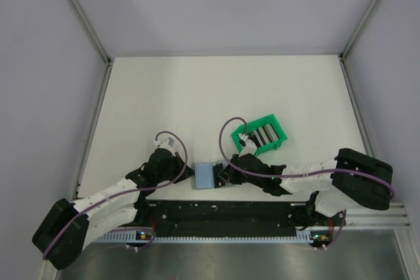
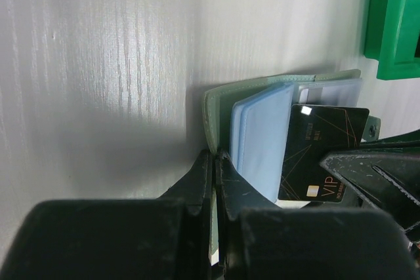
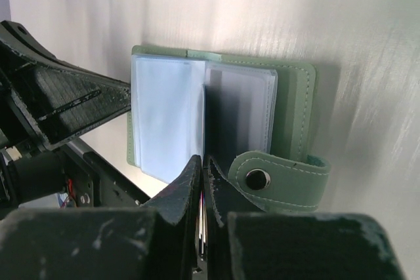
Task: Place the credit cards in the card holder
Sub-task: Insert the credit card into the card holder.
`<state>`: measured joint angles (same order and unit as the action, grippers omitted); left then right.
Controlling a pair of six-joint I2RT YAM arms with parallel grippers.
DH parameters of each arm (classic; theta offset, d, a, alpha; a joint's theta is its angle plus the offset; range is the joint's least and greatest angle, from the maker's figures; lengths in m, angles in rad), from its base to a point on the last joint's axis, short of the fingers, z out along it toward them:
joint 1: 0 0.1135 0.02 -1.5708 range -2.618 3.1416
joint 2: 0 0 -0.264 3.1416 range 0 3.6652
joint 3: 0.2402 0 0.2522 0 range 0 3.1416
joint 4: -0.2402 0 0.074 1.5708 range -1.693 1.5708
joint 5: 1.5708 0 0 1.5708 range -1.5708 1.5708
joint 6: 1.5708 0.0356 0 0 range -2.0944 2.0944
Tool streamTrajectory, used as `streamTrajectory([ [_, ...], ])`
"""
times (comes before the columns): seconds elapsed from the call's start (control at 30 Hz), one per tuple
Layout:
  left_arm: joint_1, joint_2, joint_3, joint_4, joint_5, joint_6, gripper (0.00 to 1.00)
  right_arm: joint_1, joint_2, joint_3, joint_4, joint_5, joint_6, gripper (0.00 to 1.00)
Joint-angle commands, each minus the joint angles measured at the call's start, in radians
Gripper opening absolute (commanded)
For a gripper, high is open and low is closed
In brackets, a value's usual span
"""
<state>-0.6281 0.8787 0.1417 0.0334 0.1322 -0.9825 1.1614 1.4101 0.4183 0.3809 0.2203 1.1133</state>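
The card holder (image 1: 207,176) lies open near the table's front, grey-green outside, light blue sleeves inside. My left gripper (image 1: 189,174) is shut on the edge of its green cover (image 2: 211,113), at the holder's left side. My right gripper (image 1: 226,175) is shut on a black credit card (image 2: 321,149) marked VIP. The card stands on edge, its far end among the holder's sleeves (image 3: 239,113). The holder's strap with a snap (image 3: 279,178) curls beside my right fingers. More credit cards (image 1: 262,136) stand in the green bin.
The bright green open bin (image 1: 260,136) sits just behind the right gripper and shows in the left wrist view (image 2: 394,24). The arm bases and a black rail (image 1: 216,213) line the near edge. Grey walls enclose the table.
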Motion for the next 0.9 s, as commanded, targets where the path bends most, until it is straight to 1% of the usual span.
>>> streamTrajectory([
  [0.0,0.004,-0.004,-0.016,0.033,-0.023,-0.001,0.0,-0.022,0.003,0.007,-0.006,0.028,-0.006,0.0],
  [0.23,0.002,0.002,-0.017,0.036,-0.026,0.001,0.0,-0.02,0.088,0.005,0.11,-0.035,0.01,0.0],
  [0.4,0.004,0.002,-0.019,0.033,-0.029,0.005,0.0,-0.02,0.072,-0.003,0.128,-0.035,0.007,0.0],
  [0.57,0.004,0.006,-0.021,0.03,-0.034,0.008,0.0,-0.02,0.006,0.004,0.061,-0.007,-0.012,0.0],
  [0.7,0.004,0.008,-0.017,0.025,-0.037,0.015,0.0,-0.022,-0.071,-0.004,-0.003,0.048,-0.009,0.0],
  [0.77,0.004,0.006,-0.014,0.017,-0.039,0.019,0.0,-0.02,-0.1,-0.022,0.013,0.071,-0.01,0.0],
  [0.87,0.002,0.005,-0.013,0.014,-0.037,0.019,0.0,-0.028,-0.112,-0.004,-0.028,0.062,-0.029,0.0],
])
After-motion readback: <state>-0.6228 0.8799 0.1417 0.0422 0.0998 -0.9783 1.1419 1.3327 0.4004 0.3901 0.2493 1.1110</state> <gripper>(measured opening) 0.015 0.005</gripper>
